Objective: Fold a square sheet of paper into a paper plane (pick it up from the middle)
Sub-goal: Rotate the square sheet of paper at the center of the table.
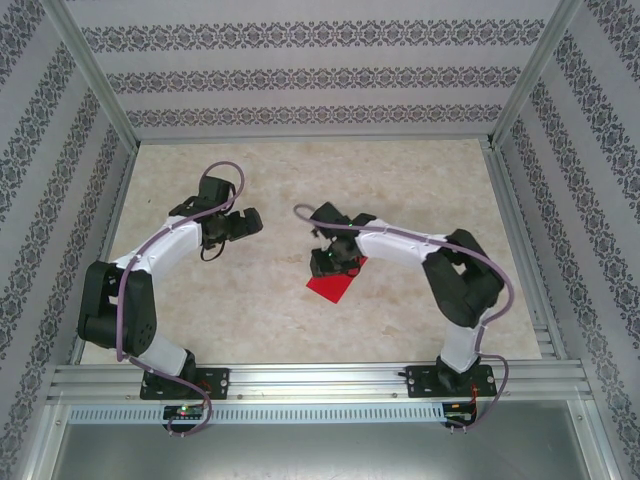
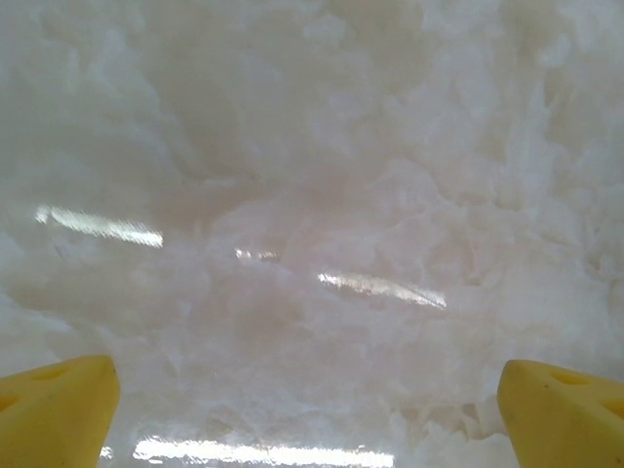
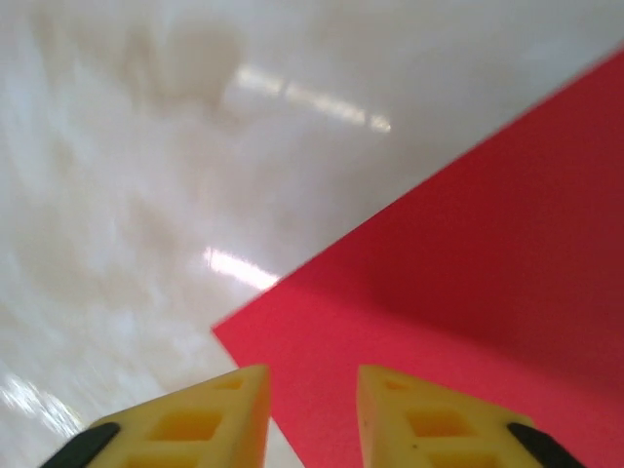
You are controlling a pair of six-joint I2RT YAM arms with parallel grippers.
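Starting at the right gripper [image 3: 312, 395]: you have its jaws standing narrow, with a slim gap between the two yellow fingers [image 3: 195, 424]. The sheet [image 3: 487, 273] lies flat beneath them. Red shows through the gap, and one corner of the sheet juts out just above the left-hand finger in the wrist view. Whether the tips touch the paper cannot be told from the wrist view.

Your left gripper [image 2: 310, 409] stands wide, its tips at the two bottom corners of its wrist view. It hangs over the bare table [image 2: 312, 195], well apart from the sheet.

From above, the sheet sits right of the table's centre. Its far part is hidden under the right gripper's head, and its near corner points toward the bases. In both wrist views the fingers are cut off by the lower edge. The right wrist view is soft and blurred toward the table.

The sheet is thin, matt, bright red, with straight edges and sharp corners, red face up. The table is glossy, pale and marbled, with streaks of glare. The fingers are yellow plastic with square recesses.
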